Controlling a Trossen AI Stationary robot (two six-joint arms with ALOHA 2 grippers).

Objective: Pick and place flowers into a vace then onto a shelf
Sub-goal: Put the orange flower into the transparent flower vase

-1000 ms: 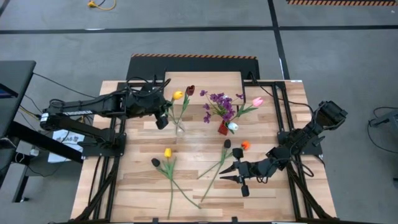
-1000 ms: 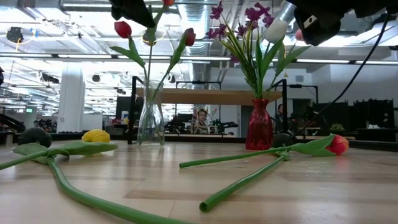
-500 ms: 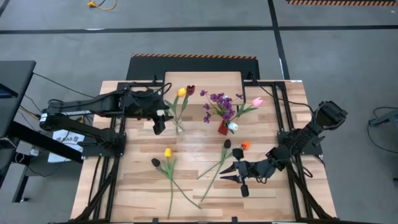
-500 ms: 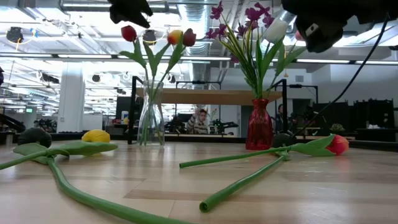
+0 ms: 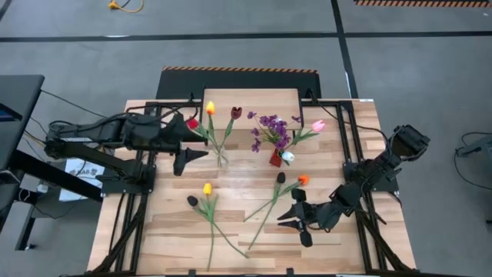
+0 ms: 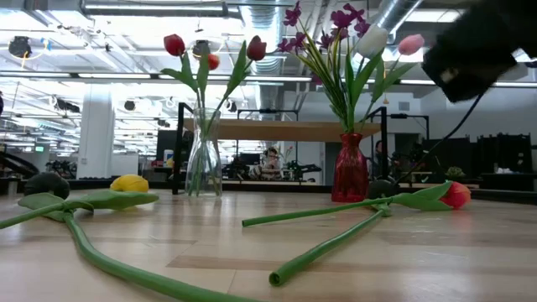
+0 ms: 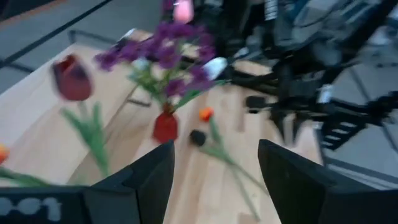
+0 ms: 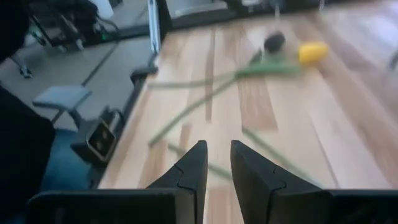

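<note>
Flowers [image 5: 213, 127] in clear vase [image 6: 204, 157]: stems seemingly upright, heads up.

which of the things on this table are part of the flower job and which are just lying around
Job: clear vase with tulips, red vase with purple sprig, loose tulips, shelf, left gripper, right gripper.
Lying about: papers beside the table.

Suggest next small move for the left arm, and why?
Probably swing the left pincer down to the yellow tulip lying on the table and line up on its stem. Its fingers stand open and empty beside the clear vase, which already holds tulips, while loose flowers lie below. The right pincer hovers near the orange tulip.
</note>
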